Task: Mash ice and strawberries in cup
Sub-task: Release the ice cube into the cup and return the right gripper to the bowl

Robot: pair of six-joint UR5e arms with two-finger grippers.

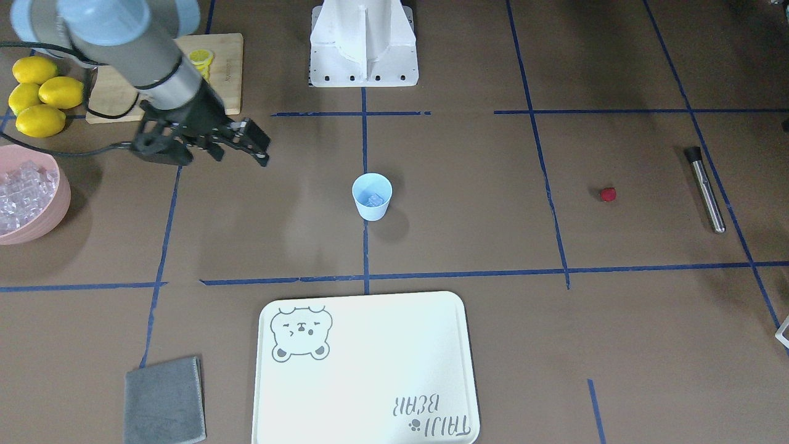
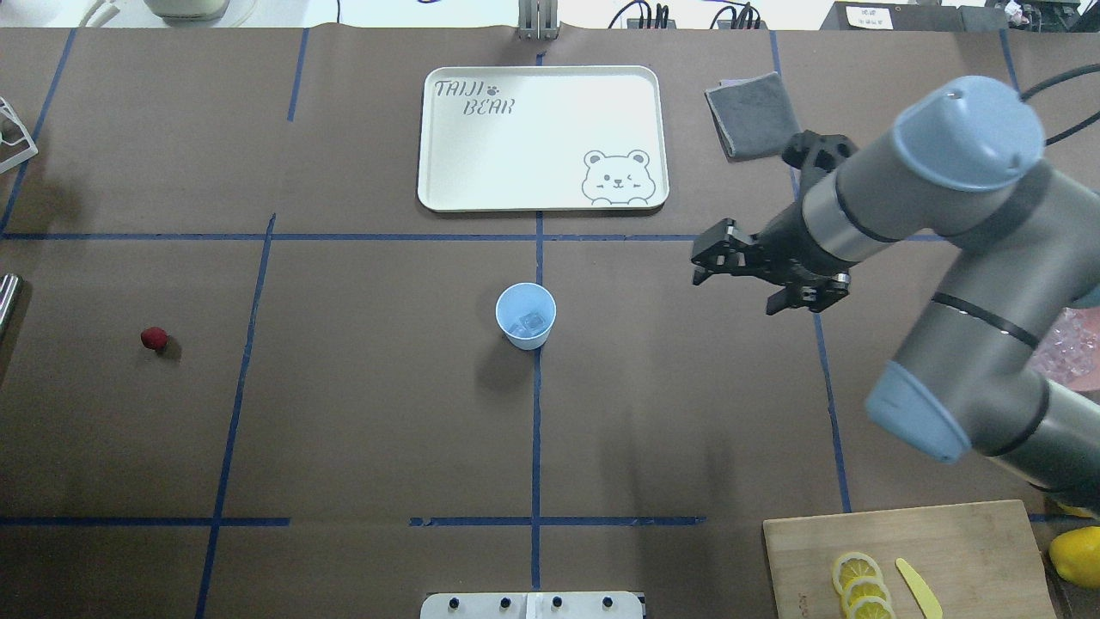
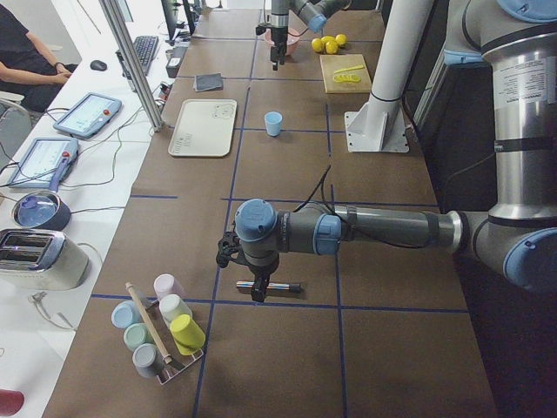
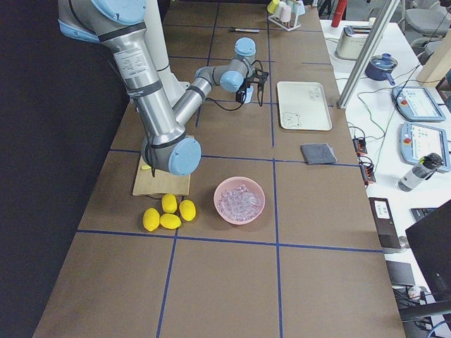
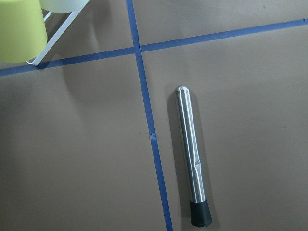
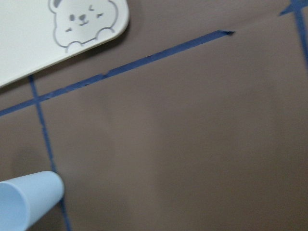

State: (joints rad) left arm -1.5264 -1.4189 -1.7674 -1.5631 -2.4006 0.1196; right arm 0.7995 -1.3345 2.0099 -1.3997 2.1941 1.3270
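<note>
Pale-blue cup point(image 1: 372, 197) holds ice point(image 1: 373, 200); right tool point(image 2: 698, 262) hangs spread, seemingly empty; left tool point(image 3: 257, 292) open, empty.

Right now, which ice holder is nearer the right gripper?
The light-blue cup, mid-table, is nearer the right gripper; the pink bowl lies farther off.

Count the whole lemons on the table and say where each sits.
4 lemons, clustered between the cutting board and the pink bowl: one nearest the robot, one beside the board, one outermost, one nearest the bowl. None seems hidden.
</note>
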